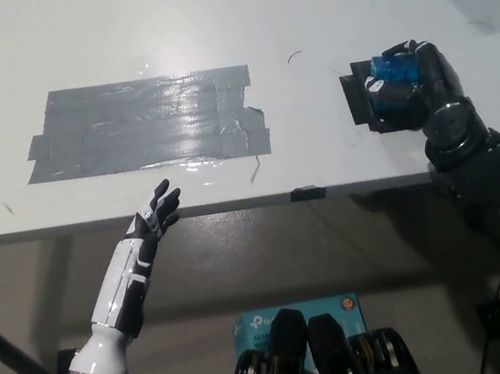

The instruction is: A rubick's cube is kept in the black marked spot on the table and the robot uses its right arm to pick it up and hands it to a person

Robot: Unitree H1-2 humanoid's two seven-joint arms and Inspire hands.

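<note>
Right hand: black, jointed hand (421, 81) at the right side of the worktop, fingers wrapped around the rubick's cube, holding it.
Rubick's cube: blue-faced block (395, 83) with a glossy surface, sitting in the right hand directly over the black marked spot; whether it touched the worktop could not be told.
Black marked spot: square patch of matt black tape (360, 99) with uneven edges, stuck flat near the front right of the worktop and partly covered by the cube and hand.
Left hand: white-shelled forearm ending in a hand with dark fingers (155, 213), fingers spread and holding nothing, raised at the front edge of the worktop, well apart from the cube.
Worktop: smooth, pale surface (301, 14) with a slight sheen and a few thin dark scratch marks.
Grey tape: wide rectangle of overlapping silver-grey strips (145, 122), wrinkled and shiny, with ragged ends, left of centre.
Small black tab: short piece of dark tape (307, 192) on the front edge.
Box below: teal carton (250, 325) on the floor under the worktop; its white lettering was too small to read.
</note>
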